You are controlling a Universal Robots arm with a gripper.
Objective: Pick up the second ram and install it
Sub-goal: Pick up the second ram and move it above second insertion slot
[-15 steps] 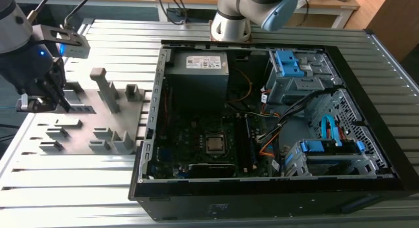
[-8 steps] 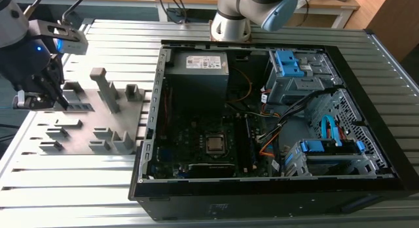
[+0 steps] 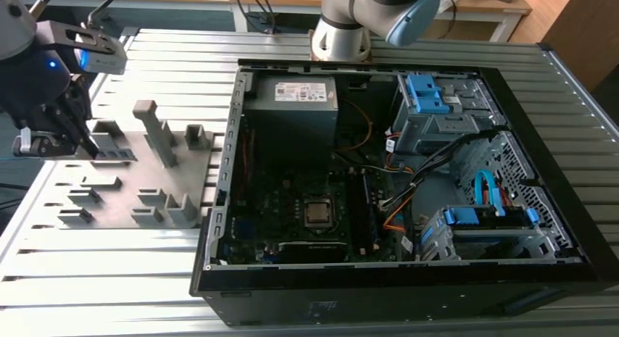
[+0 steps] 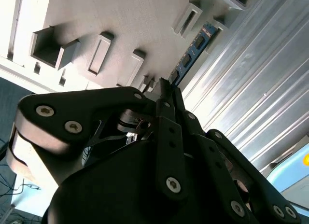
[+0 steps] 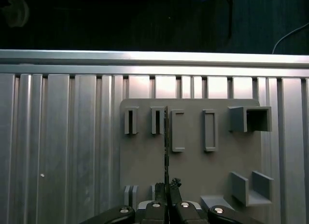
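At the exterior view's left, the one gripper (image 3: 92, 148) hangs over a single grey fixture plate (image 3: 116, 199) on the slatted metal table (image 3: 97, 279), its jaws pinching one end of the second ram (image 4: 192, 54), which reaches across the plate's slotted blocks and appears edge-on in the first wrist view. To the exterior view's right lies one open computer case (image 3: 387, 286), holding one power supply (image 3: 290, 109), one motherboard (image 3: 280, 206) with its processor socket (image 3: 314, 214), and two blue-latched drive cages (image 3: 428, 93). Pale labels on the ram and the power supply are too small to read.
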